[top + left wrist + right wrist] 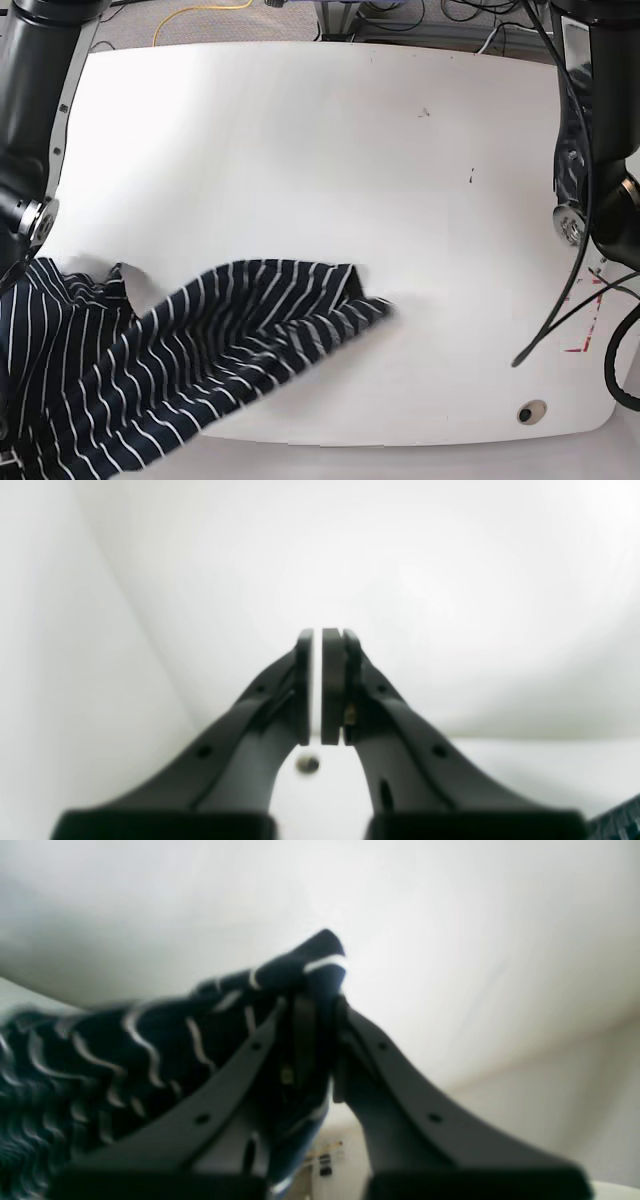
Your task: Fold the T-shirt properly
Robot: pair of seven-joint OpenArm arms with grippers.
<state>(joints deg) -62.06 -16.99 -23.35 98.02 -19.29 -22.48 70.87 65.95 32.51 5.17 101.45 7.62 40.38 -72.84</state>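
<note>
The soft black white-striped fabric T-shirt (180, 360) is hanging in the air over the white table's (330, 150) near corner with no fold made, while the right gripper (320, 1005) is pinching a bunch of it and the left gripper (317, 685) is sitting closed on nothing.

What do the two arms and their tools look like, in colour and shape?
Both arms are black. The left tool and the right tool have matte dark grey curved fingers with small round holes and flat pads. Black cables hang beside the left arm.
</note>
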